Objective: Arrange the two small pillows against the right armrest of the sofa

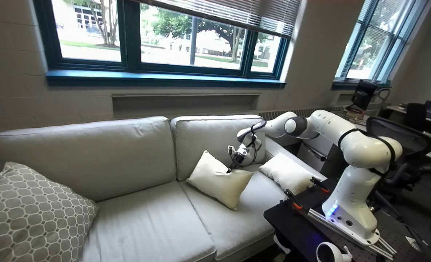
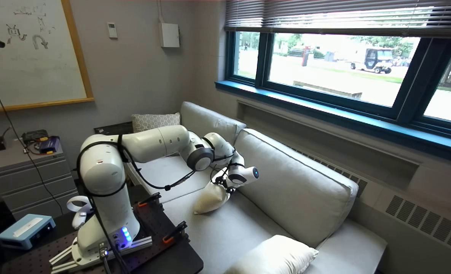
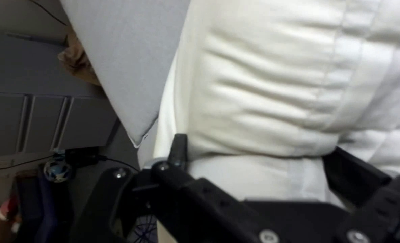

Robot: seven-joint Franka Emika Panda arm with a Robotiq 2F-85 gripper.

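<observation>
A: Take the right armrest (image 2: 358, 243) as our mark. What's closest to it?

B: The nearer small pillow (image 1: 288, 173), just beside it on the sofa (image 1: 84, 156). Whether they touch, I can't tell from here.

A: And the farther small pillow (image 1: 215, 182)?

B: Well in from the armrest, tilted, just on the armrest's side of the seam (image 1: 197, 215) between the two seat cushions (image 1: 259, 211). There's bare seat between the pillows.

A: That's the one with the gripper (image 3: 256, 148) at it?

B: Yes, it's touching. The gripper points down at the pillow's upper edge, jaws spread wide, creased cream cloth bulging between them. The edge is dented where it meets them.

A: And the robot arm (image 1: 360, 153)?

B: It's mounted on a black table (image 2: 174, 258) in front of the armrest's half of the sofa, and it bends out over the seat. Two black-and-orange clamps (image 2: 175, 232) sit at the table's edge.

A: What's at the end away from the armrest?

B: A larger patterned cushion (image 1: 37, 214), grey-beige with pale outlines, well apart from both pillows. Behind the sofa, higher than the armrest, a blue window sill (image 1: 164, 80) runs along, with part-lowered blinds (image 1: 237, 14) above it.
</observation>
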